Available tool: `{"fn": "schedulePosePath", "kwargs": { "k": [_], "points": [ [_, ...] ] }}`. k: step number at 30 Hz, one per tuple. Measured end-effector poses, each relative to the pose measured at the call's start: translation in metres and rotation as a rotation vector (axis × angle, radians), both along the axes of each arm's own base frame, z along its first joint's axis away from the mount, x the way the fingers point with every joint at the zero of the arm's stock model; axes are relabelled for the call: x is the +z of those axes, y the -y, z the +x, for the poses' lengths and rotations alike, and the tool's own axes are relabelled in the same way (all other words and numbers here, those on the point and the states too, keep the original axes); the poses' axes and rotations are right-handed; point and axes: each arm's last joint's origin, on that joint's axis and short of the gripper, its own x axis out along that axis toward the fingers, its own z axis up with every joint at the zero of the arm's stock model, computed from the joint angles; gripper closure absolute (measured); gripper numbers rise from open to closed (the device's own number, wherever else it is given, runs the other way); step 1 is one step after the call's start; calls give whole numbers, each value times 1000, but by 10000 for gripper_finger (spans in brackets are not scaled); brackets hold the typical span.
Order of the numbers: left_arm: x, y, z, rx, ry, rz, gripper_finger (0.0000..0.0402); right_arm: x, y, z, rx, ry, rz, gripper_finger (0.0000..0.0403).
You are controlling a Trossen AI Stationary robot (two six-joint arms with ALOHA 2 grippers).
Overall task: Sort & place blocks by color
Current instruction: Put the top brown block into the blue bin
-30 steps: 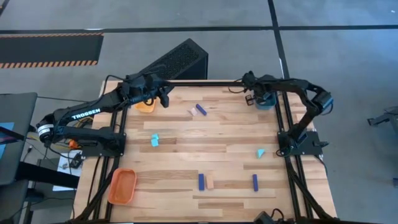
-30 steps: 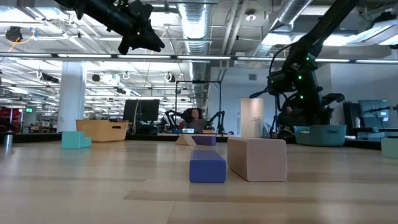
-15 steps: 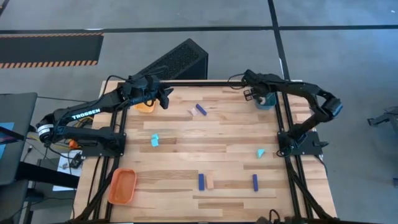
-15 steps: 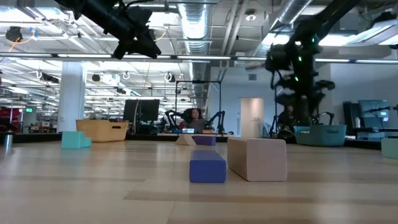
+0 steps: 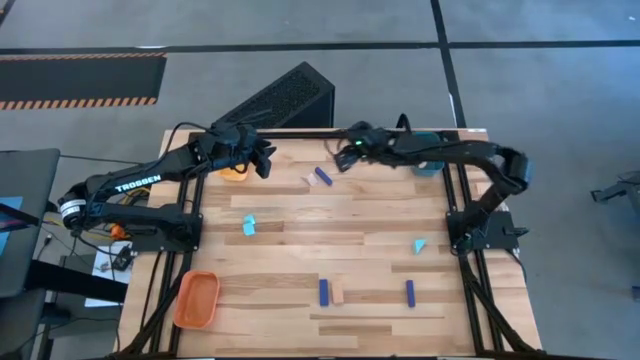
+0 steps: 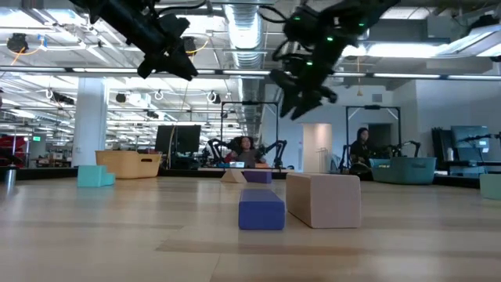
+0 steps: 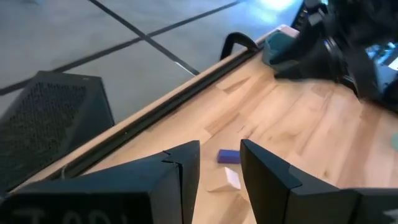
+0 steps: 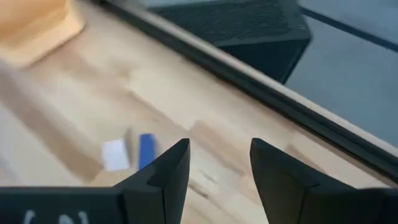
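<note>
Wood table (image 5: pixel 300 250) scattered with blocks (image 5: pixel 323 177), workshop behind

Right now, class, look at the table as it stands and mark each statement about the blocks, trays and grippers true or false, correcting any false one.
1. The right gripper is open and holds nothing. True.
2. The orange tray holds a dark blue block. False: it holds no block.
3. A dark blue block and a tan block lie side by side near the far edge of the table. True.
4. The left gripper is shut on a cyan block. False: it is open and holds nothing; a cyan block lies on the table.
5. The teal tray sits at the far right corner. True.
</note>
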Motion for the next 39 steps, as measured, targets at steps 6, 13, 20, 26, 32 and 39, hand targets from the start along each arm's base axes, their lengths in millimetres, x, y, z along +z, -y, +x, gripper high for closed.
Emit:
{"fn": "schedulePosePath", "kwargs": {
  "k": [6,13,20,26,32,39],
  "points": [
    [-1,2,0,28,-18,14,297,-1,-1,57,119,-44,87,189],
    [-5,8,1,73,-38,-29,297,-23,3,114,167,-183,241,171],
    [-10,19,2,61,-116,-22,297,-51,-1,151,193,-322,294,169],
    [-14,22,0,52,-166,-39,288,-73,4,163,178,-372,381,149],
    [-14,22,-1,68,-176,-31,250,-85,4,163,153,-415,410,131],
    [-14,21,-1,70,-176,-25,215,-78,5,163,119,-404,354,131]
  ]
}}
